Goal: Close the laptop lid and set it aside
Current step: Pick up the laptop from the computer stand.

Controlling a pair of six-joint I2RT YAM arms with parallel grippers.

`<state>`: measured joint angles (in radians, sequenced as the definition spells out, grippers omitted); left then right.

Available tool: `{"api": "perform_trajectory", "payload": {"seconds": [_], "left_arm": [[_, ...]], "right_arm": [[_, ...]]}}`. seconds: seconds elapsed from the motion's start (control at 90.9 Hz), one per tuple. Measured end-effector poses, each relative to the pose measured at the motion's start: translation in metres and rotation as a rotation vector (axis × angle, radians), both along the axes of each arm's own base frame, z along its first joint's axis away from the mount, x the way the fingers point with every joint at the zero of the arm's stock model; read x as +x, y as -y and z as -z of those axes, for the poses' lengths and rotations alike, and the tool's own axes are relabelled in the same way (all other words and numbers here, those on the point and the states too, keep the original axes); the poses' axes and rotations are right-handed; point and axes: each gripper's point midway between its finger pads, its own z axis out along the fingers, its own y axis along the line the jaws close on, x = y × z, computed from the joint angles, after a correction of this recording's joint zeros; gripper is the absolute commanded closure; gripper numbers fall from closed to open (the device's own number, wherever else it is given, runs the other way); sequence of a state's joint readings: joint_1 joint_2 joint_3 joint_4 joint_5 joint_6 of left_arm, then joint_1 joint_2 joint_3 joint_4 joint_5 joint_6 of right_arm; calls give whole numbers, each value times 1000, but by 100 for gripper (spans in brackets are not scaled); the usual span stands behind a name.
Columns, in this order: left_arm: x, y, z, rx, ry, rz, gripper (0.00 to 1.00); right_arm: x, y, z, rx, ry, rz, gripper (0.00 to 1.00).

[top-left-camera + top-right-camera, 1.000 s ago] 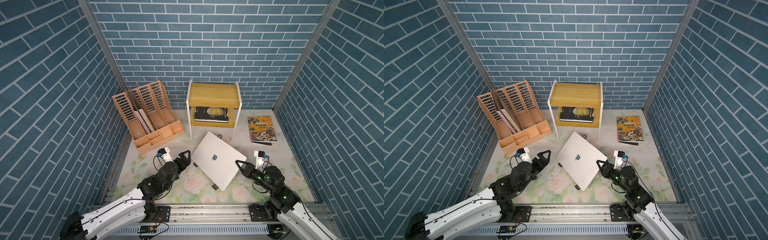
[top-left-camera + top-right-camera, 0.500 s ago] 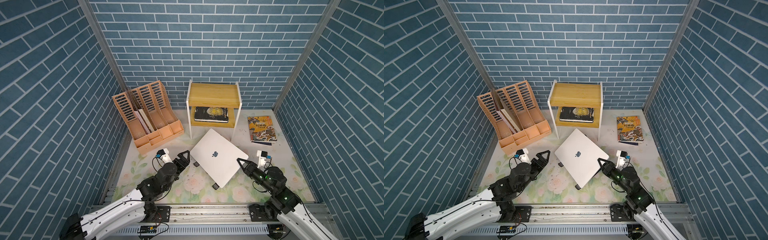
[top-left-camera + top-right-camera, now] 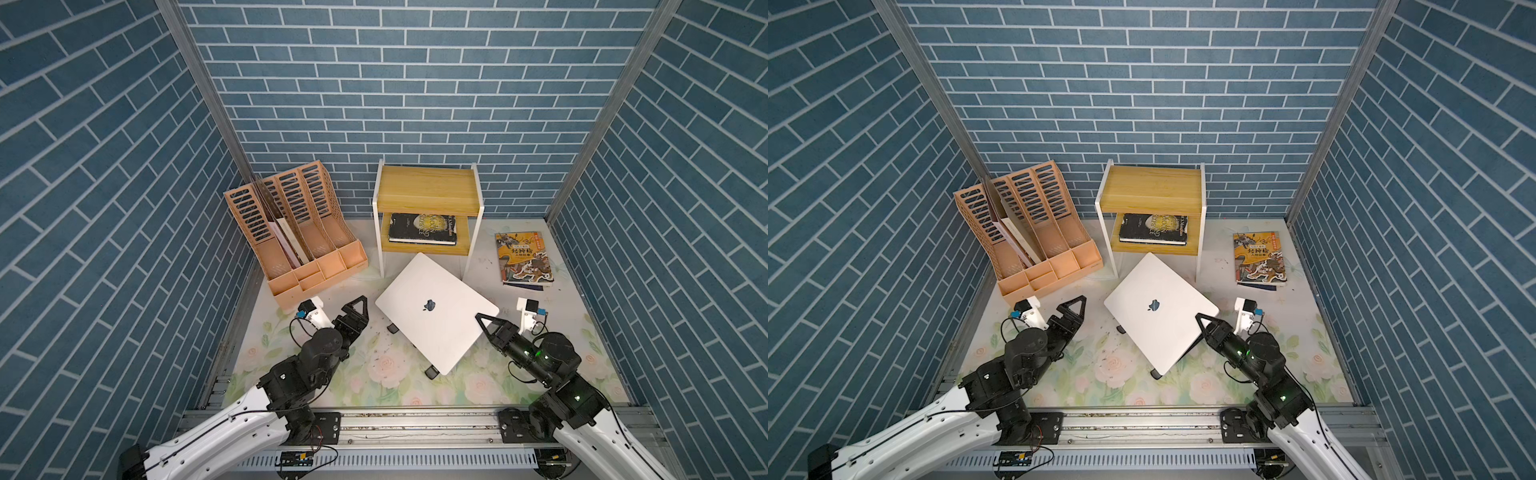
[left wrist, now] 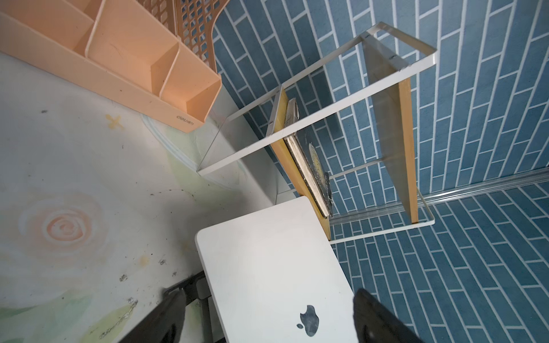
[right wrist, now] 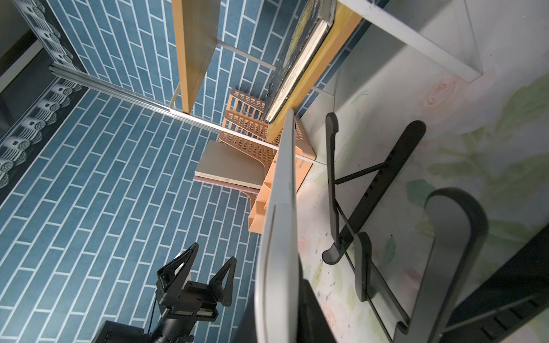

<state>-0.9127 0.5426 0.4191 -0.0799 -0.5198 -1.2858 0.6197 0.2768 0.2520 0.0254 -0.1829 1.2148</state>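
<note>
In both top views the right tool (image 3: 482, 321) clamps an edge of the laptop (image 3: 415, 291), which is shut and tilted above the desk (image 3: 374, 365). The left tool (image 3: 356, 302) stands open beside it. Behind them, the file organizer (image 3: 299, 232) holds thin books and the shelf (image 3: 428, 191) holds a black book (image 3: 422, 228).

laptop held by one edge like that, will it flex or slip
Likely stiff: the closed laptop looks flat though only the right gripper clamps one edge. Its smooth silver shell may slip or swing in the jaws. Probably heavy for such a thin grip.
</note>
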Motion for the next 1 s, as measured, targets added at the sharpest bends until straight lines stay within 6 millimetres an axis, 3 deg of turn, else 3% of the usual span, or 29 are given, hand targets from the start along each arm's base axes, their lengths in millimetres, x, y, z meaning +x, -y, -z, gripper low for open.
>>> {"api": "perform_trajectory", "payload": {"seconds": [0.308, 0.616, 1.001], "left_arm": [[-7, -35, -27, 40, 47, -104, 7], [-11, -35, -32, 48, 35, -78, 7], [-17, -41, -65, 11, 75, -70, 6]], "right_arm": [[-7, -7, -33, 33, 38, -55, 100], [-7, -13, -36, 48, 6, -89, 100], [-9, -13, -83, 152, 79, -93, 100]]}}
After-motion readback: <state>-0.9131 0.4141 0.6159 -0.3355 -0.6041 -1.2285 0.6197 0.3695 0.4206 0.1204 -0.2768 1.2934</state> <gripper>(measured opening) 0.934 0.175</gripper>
